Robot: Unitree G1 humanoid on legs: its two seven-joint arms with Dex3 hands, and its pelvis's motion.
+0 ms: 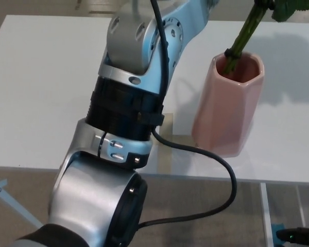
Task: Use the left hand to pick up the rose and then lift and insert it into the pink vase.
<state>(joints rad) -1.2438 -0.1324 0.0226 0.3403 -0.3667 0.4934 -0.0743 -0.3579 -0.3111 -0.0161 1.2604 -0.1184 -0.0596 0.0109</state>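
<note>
One silver left arm point(129, 103) reaches up past the pink vase point(229, 108) holding the rose stem point(242, 41); fingers unseen, grip unknowable.

Pink vase point(227, 108), green rose stem point(245, 32), white table point(36, 92), silver-and-black arm point(123, 103)

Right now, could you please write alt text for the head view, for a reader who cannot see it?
A green rose stem stands inside a pink vase on a white table. The robot's silver-and-black left arm fills the foreground, reaching up out of frame, with a black cable looping from it; neither hand shows.
</note>
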